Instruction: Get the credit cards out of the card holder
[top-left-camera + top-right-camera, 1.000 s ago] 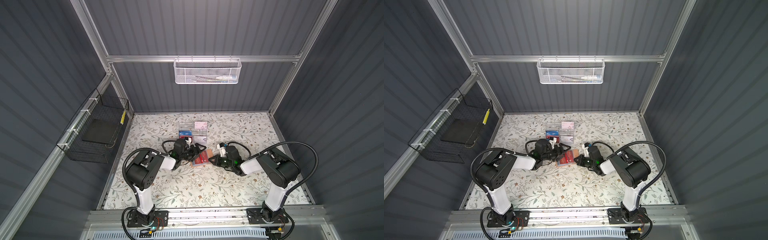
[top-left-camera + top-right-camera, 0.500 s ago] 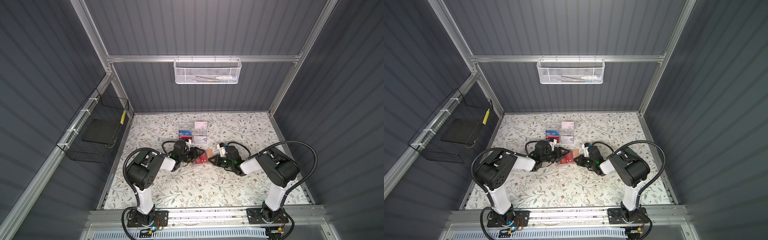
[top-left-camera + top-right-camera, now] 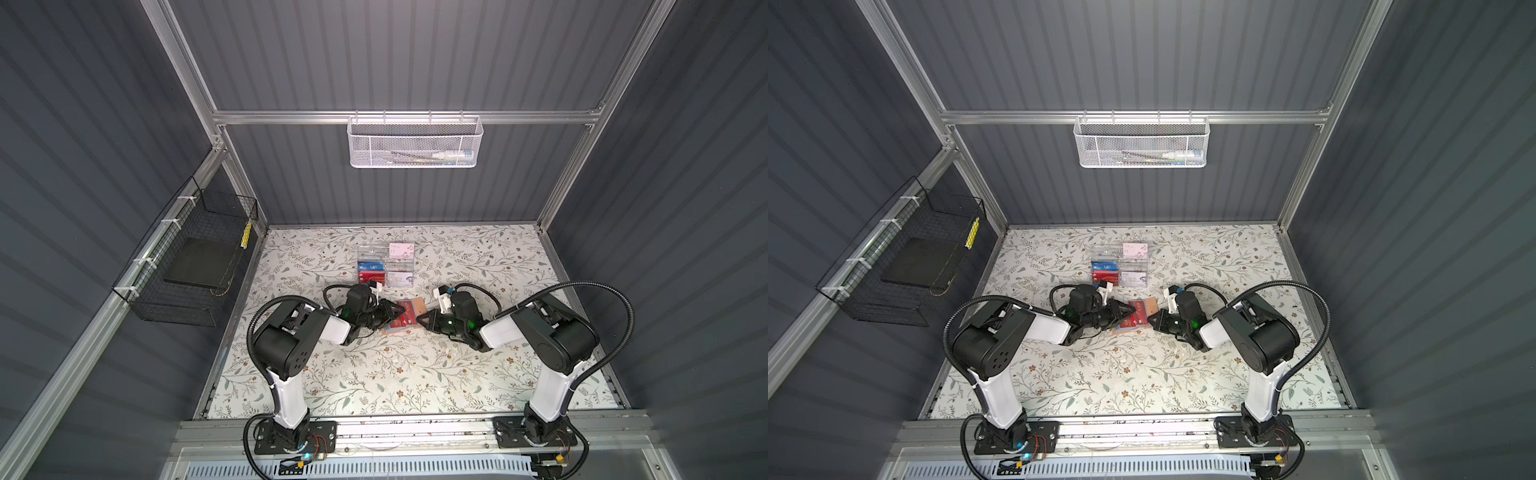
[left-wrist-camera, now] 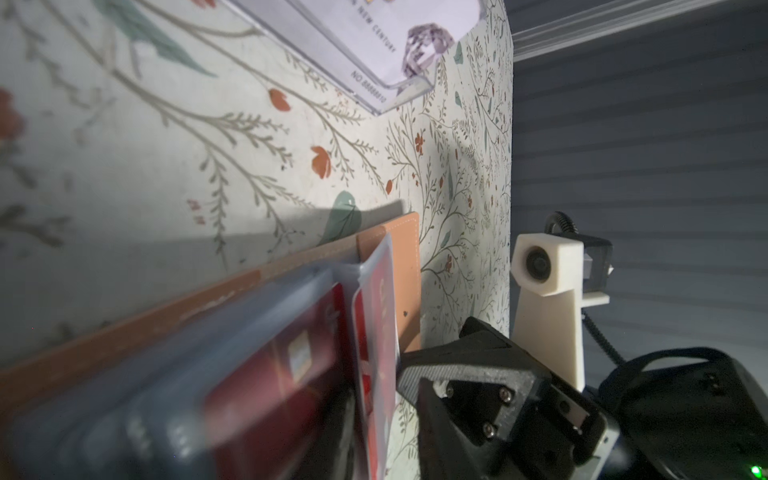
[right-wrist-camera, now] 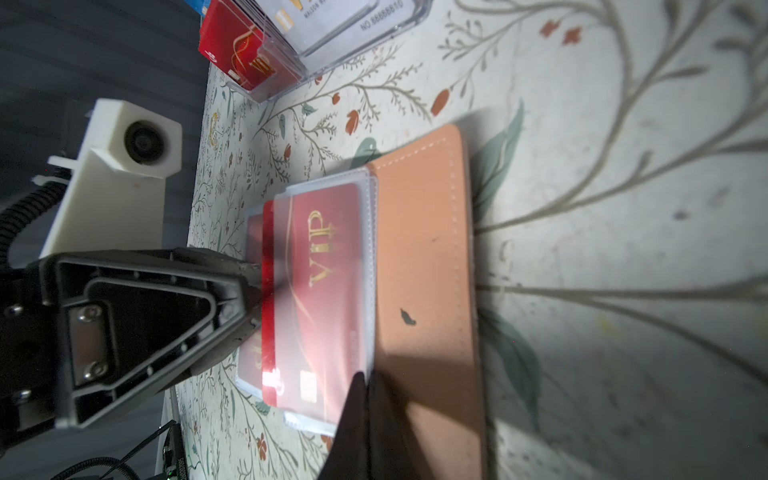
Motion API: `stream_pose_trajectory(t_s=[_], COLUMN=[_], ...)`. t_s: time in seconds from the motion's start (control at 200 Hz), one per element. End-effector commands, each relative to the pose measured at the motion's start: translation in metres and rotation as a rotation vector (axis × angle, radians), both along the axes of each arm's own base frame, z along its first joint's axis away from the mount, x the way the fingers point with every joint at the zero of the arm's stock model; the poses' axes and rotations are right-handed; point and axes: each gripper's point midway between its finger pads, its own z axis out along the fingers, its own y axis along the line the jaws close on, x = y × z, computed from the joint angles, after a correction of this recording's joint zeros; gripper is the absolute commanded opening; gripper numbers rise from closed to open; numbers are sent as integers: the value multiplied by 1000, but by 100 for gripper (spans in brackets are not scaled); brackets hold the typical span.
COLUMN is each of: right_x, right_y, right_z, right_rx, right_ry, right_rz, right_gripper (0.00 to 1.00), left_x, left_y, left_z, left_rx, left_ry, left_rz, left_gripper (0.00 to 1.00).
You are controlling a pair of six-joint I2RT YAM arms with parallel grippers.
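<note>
Tan leather card holder [image 5: 419, 249], lying open near the middle of the worktop [image 3: 415, 374]. In its clear sleeve [image 5: 371, 199], a red card [image 5: 324, 291], one edge poking out. Right at that edge, the left gripper [image 5: 251, 295]; hard to tell if pinched yet. Closed tight and empty, the right gripper [image 5: 363, 411], tips down on the holder.

Best to pinch firmly, hold the holder down, then pull flat and slow.

Toward the back edge, a clear box [image 3: 385, 266] with blue, red and white cards in its slots.
</note>
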Motion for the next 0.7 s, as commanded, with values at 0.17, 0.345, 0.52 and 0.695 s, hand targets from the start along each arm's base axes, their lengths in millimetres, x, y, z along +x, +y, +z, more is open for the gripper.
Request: stream_pose_trajectory(t_s=[0.17,0.345,0.52,0.695], right_x=[0,0,0,1], right_y=[4,5,4,2], right_z=[-3,-2,-1,-1], right_rx=[2,3,1,-3], right_ry=[15,12,10,10], right_rz=[13,15,15,10], right_gripper=[3,3,7,10], left_x=[-24,-26,-26,-27], left_y=[18,18,19,20], left_z=[-48,-49,-47,-45], left_rx=[109,112,118,123], left_ry=[134,135,128,122], left_rz=[-5,-7,-13,-18], left_gripper=[10,0,0,0])
